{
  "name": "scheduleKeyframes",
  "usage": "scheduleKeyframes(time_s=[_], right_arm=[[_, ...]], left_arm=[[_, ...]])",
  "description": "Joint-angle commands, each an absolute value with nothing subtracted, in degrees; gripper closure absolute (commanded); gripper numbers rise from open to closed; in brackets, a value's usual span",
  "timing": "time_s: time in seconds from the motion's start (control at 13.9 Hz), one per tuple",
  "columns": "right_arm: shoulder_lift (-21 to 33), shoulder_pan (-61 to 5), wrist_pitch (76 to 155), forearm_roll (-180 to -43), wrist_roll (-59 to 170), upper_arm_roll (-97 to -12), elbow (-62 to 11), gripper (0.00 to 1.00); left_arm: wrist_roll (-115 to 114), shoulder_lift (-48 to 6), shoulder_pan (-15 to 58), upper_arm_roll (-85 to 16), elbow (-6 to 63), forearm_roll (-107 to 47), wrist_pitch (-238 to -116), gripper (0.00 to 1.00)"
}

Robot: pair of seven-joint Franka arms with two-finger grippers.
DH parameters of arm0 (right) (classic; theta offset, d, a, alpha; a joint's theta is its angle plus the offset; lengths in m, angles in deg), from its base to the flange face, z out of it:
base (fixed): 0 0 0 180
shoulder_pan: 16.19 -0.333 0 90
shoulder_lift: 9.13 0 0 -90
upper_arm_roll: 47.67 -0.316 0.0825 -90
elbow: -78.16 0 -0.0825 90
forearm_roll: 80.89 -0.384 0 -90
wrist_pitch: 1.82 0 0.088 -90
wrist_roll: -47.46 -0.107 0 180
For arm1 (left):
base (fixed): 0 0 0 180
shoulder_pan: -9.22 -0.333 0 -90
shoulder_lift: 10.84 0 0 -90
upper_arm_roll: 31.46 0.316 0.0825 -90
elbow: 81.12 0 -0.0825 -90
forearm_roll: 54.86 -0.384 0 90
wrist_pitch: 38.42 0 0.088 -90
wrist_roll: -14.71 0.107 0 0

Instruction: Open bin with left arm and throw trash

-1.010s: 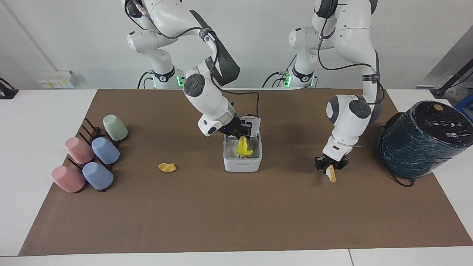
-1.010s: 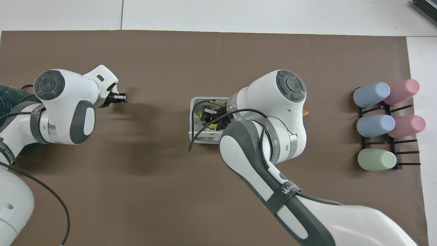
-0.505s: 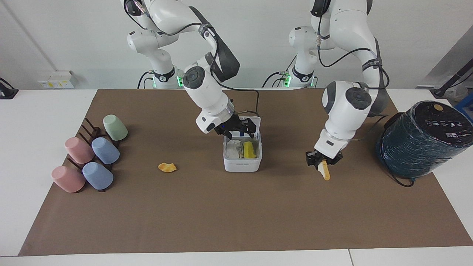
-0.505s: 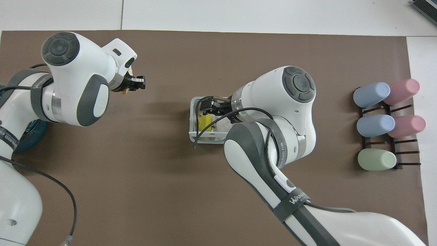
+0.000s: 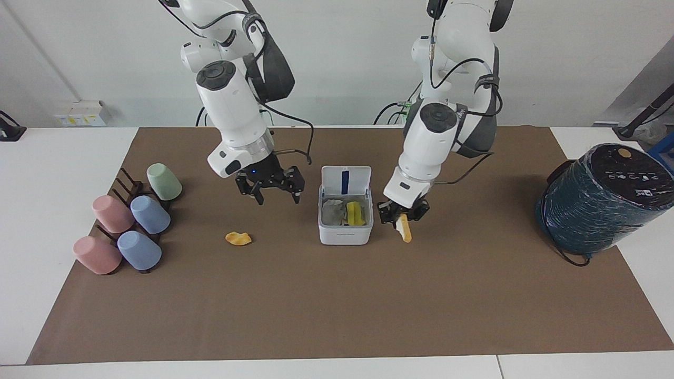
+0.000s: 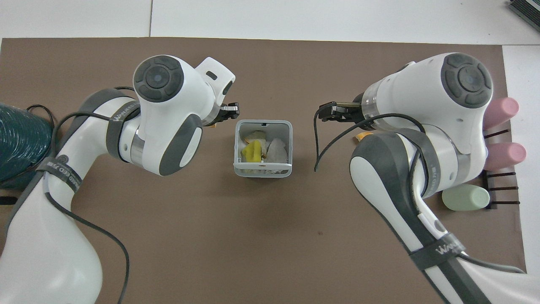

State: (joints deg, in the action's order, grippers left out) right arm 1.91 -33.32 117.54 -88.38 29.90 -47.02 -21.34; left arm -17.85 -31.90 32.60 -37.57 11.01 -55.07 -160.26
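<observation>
Left hand (image 5: 404,215) pinches a scrap (image 5: 405,230); right hand (image 5: 274,190) spread, empty.

Table (image 5: 63,158): brown mat (image 5: 337,305), bin (image 5: 345,231), orange scrap (image 5: 238,238), cup rack (image 5: 124,184).

Even, bright light falls from above me. Soft, faint shadows lie on the tabletop (image 5: 337,305) below my left end effector (image 5: 403,215) and right end effector (image 5: 271,190). Both views are sharp, without glare.
</observation>
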Motion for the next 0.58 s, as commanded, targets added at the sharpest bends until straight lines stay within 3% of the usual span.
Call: scheduleKeyframes(time_s=[0.0, 0.5], right_arm=[[-1.21, -30.08, 120.86, -85.90, 38.98, -47.67, -30.62, 0.00], [3.34, -26.39, 138.26, -81.33, 50.85, -47.67, -40.40, 0.00]], left_arm=[[-23.77, -32.82, 38.03, -36.73, 9.49, -54.69, -160.23, 1.00], [-24.83, -32.38, 42.52, -36.91, 16.60, -54.42, -165.24, 1.00]])
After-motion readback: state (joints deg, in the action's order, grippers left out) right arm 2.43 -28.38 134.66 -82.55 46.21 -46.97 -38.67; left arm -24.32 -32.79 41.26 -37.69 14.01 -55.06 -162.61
